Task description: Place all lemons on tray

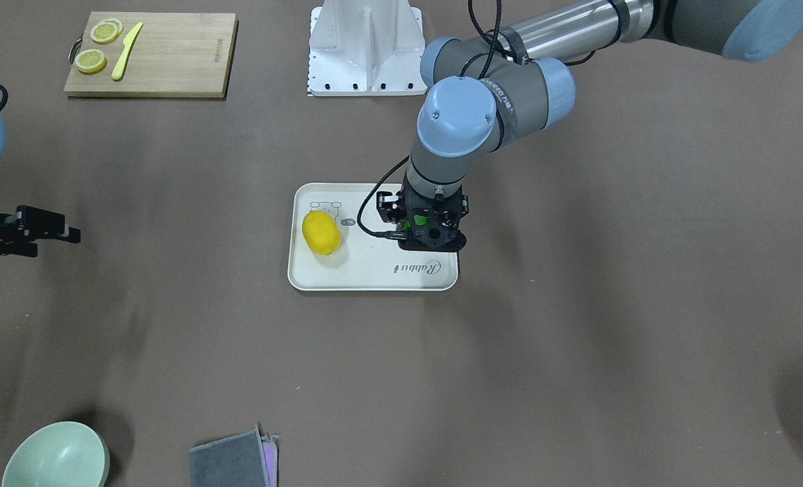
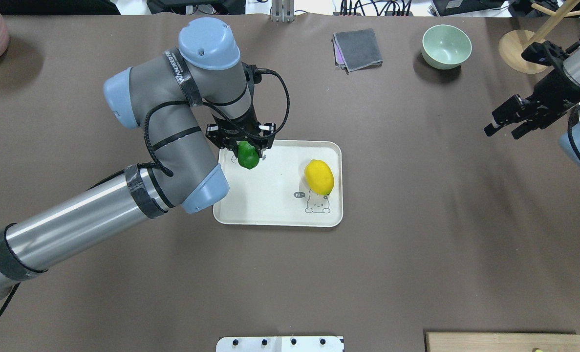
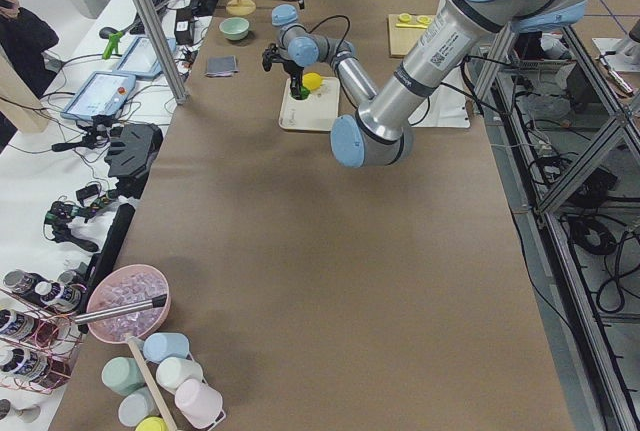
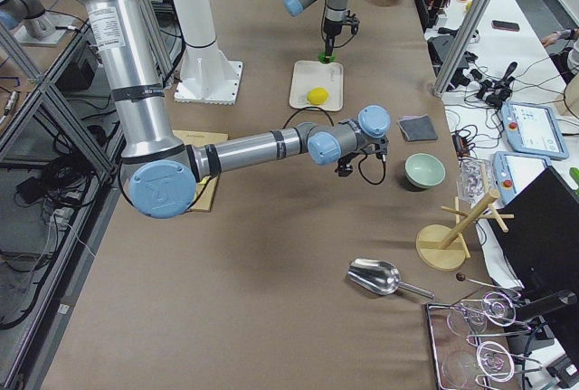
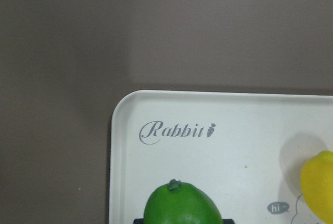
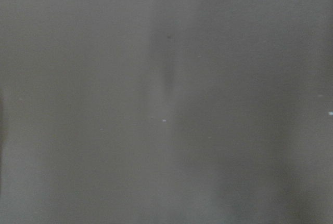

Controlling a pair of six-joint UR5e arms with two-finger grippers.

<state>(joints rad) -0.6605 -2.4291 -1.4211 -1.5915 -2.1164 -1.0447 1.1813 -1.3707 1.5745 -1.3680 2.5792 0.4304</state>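
The tray (image 2: 270,200) sits about mid-worktop. On its half toward the right edge lies the yellow lemon (image 2: 319,177), loose and free of any pincer, so 1 of 2 is done. Farther out, over the tray's corner toward the far and left edges, the left pincer (image 2: 247,149) is closed around the green lemon (image 2: 247,157). The fruit does not touch the tray floor. What is left, by my reading, is a release and a withdrawal. Farther still, near the right edge, the right pincer (image 2: 504,128) hangs with its fingers spread, holding nothing.
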